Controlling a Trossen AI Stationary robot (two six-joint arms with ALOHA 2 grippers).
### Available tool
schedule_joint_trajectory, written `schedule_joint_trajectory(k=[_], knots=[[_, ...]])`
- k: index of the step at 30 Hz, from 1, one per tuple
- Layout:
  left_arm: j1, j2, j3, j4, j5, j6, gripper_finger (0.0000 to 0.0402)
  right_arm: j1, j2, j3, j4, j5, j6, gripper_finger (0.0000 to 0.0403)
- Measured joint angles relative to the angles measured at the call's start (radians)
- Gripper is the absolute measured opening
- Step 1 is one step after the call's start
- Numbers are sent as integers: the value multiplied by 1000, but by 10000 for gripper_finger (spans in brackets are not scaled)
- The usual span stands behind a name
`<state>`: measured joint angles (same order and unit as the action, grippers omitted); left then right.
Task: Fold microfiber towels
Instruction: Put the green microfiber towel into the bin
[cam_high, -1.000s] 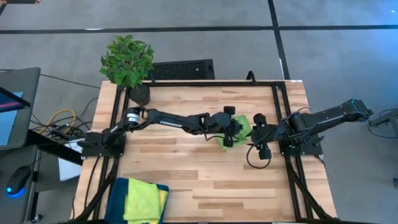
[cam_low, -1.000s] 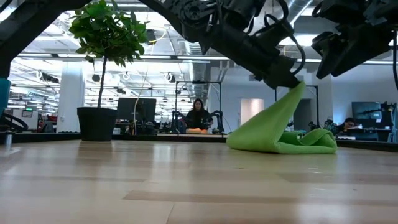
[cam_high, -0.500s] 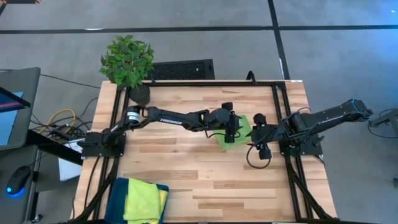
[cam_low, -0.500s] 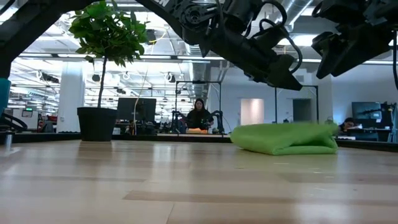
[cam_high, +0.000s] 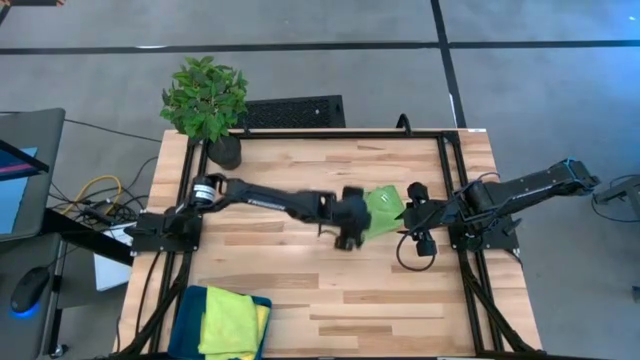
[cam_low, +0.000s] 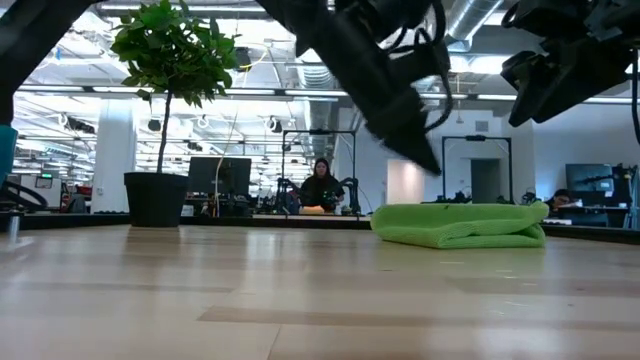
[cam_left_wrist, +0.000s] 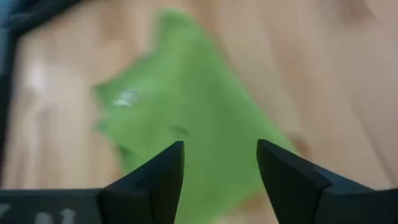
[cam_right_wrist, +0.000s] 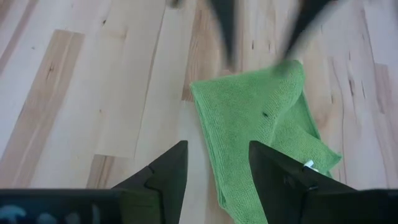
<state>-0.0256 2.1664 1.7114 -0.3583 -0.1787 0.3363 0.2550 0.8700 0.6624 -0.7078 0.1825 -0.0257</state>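
A lime green microfiber towel (cam_high: 384, 206) lies folded and flat on the wooden table right of centre; it also shows in the low view (cam_low: 460, 224) and the two wrist views (cam_left_wrist: 186, 106) (cam_right_wrist: 255, 118). My left gripper (cam_high: 356, 222) (cam_left_wrist: 221, 149) hovers open just off the towel's left, near side, its fingers pointing at the cloth. My right gripper (cam_high: 418, 217) (cam_right_wrist: 217, 148) waits open above the table at the towel's right side. Neither touches the towel. More towels, teal and yellow (cam_high: 232, 322), lie stacked at the near left.
A potted plant (cam_high: 205, 100) stands at the far left corner. The stack of towels lies on the table at the near left edge. Black frame rails (cam_high: 447, 170) run along both sides of the table. Bare wood (cam_high: 330, 300) fills the near middle.
My left gripper has opened and let go of the towel's raised corner, then drawn back toward the table's left and near edges. The lifted flap has dropped onto the rest of the towel, which now lies flat and folded over.
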Motion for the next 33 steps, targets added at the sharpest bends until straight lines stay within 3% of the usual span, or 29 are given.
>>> schedule_joint_trajectory(k=[4, 7, 18, 25, 33], knots=[[-59, 33, -26, -28, -33, 64, 196, 0, 0, 0, 0, 0, 0, 194], [-84, 25, -73, 91, -37, 106, 196, 0, 0, 0, 0, 0, 0, 194], [-84, 92, -87, 191, -25, 48, 196, 0, 0, 0, 1, -4, 0, 194], [-88, 127, -86, 196, -140, 86, 196, 0, 0, 0, 3, -32, 0, 194], [-85, 132, -84, 145, -151, 62, 196, 0, 0, 0, 5, -30, 0, 194]])
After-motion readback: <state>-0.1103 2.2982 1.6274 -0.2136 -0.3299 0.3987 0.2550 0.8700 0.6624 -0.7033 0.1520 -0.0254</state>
